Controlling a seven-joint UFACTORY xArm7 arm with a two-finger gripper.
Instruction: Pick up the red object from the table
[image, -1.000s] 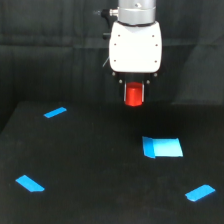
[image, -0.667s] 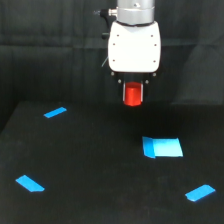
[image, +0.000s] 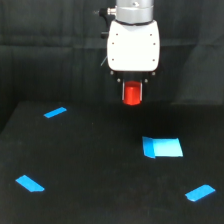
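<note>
The fingers (image: 133, 94) are closed on the red object (image: 132, 94), one dark finger showing as a thin vertical strip along each side of the block, so that the red face sits framed between them. The block hangs below the white, boxy housing (image: 134, 45) of the arm's wrist, with its lower end poking out a little beneath the fingertips. It is lifted clear of the counter (image: 90, 165), seen against the dark area where the back edge of the counter meets the black curtain (image: 45, 50) behind. Above the white housing, the grey metal joint (image: 134, 10) of the arm runs up out of the top of the exterior view. On the counter lie four blue tape patches: a broad rectangular one (image: 162, 147) nearest below the block and toward the exterior view's right, a thin strip (image: 55, 112) off to the exterior view's left, and two more strips at the near left (image: 30, 183) and near right (image: 200, 192).
</note>
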